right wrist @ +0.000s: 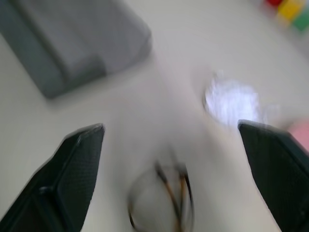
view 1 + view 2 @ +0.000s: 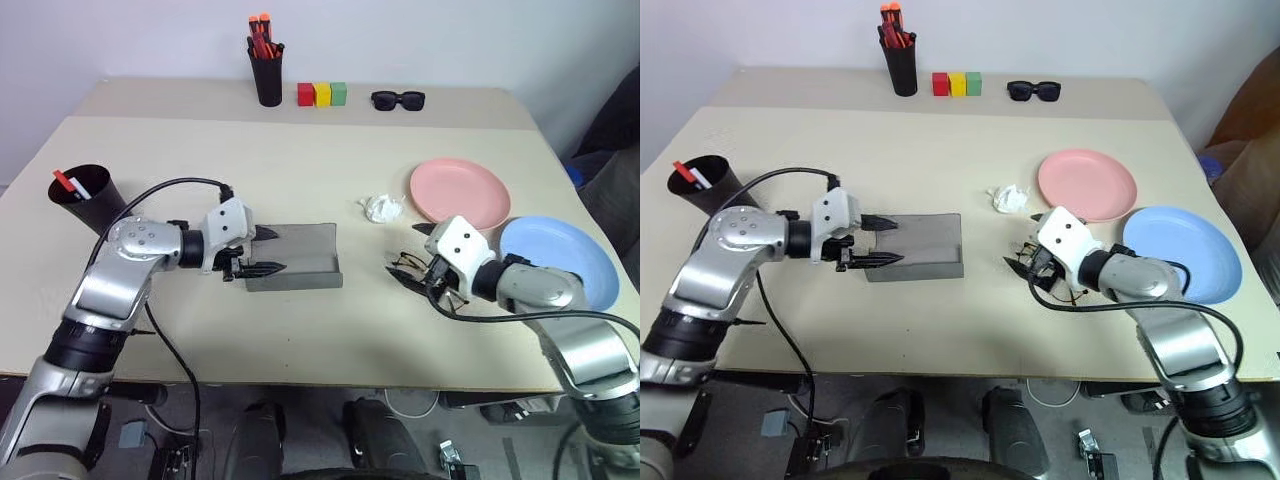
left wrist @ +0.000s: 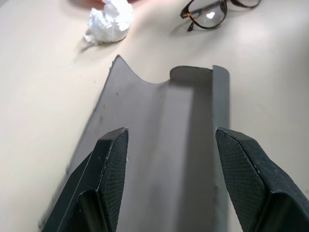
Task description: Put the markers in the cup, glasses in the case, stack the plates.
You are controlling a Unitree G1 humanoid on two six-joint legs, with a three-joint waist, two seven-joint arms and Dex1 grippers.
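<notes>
No brand, label or readable writing appears on anything here. The grey case [image 2: 295, 258] lies open near the middle of the counter [image 2: 300, 150]. The left gripper [image 2: 262, 251] hangs at its left end with jaws spread and nothing between them; in the left wrist view the two fingers [image 3: 112, 164] straddle the case's open trough. The glasses [image 3: 208, 13] lie on the counter to the right of the case, with the right gripper [image 2: 412, 255] right at them, jaws wide apart and empty. A crumpled white tissue [image 2: 383, 207] sits just beside the pink plate [image 2: 460, 192]; the light blue plate [image 2: 560, 258] lies next to the pink one, unstacked. A red marker [image 2: 68, 185] pokes from the black cup [image 2: 88, 197] at the counter's left edge.
</notes>
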